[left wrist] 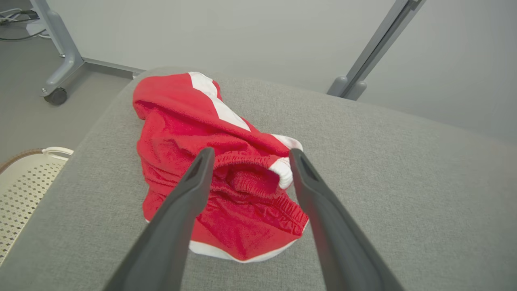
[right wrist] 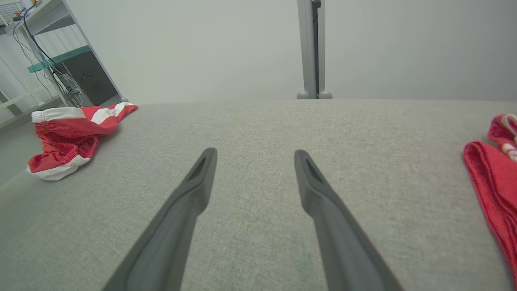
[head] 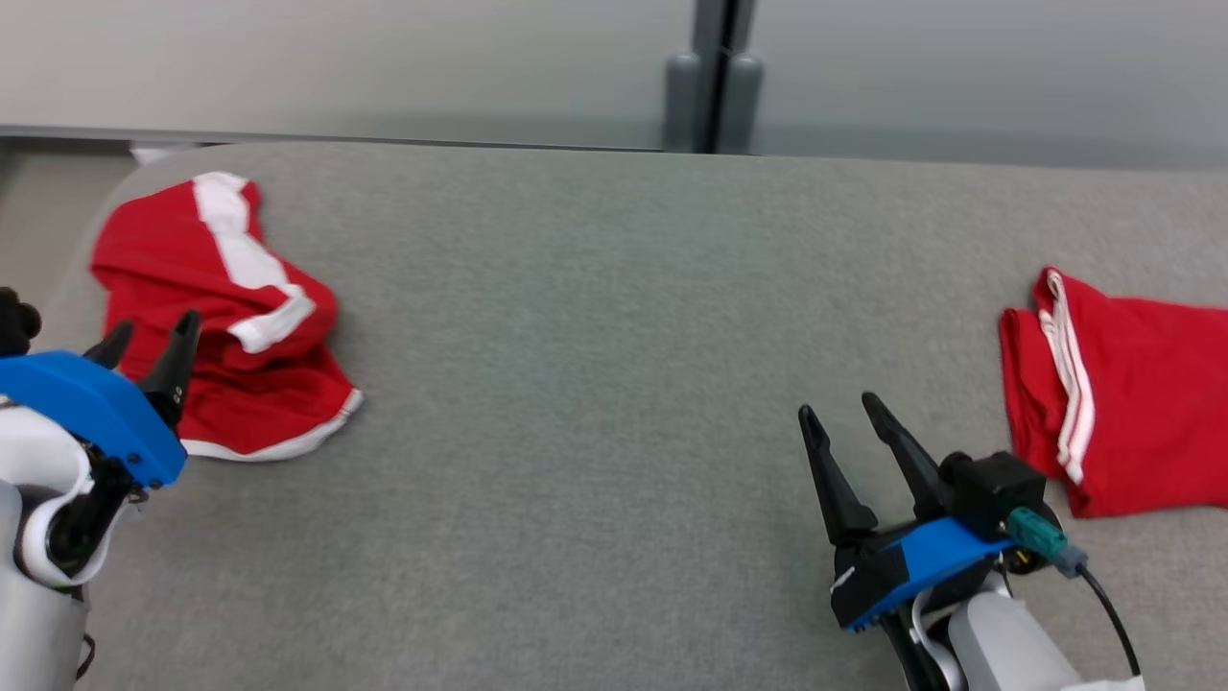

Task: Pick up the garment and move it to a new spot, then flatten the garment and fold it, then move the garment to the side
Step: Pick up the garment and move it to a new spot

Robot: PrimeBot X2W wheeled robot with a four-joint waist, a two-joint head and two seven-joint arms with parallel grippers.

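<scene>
A crumpled red garment (head: 230, 317) with white stripes lies at the left end of the grey table (head: 595, 384). My left gripper (head: 153, 336) hovers open just above its near edge, fingers on either side of the bunched waistband (left wrist: 250, 182). In the right wrist view the same garment (right wrist: 68, 133) lies far to the left. My right gripper (head: 842, 411) stands open above bare table at the lower right, with nothing between its fingers (right wrist: 202, 173).
A second red garment (head: 1122, 393), folded, with white stripes, lies at the table's right edge; it shows again (right wrist: 492, 178) in the right wrist view. A white perforated basket (left wrist: 24, 186) sits on the floor left of the table. A grey post (head: 715, 77) stands behind.
</scene>
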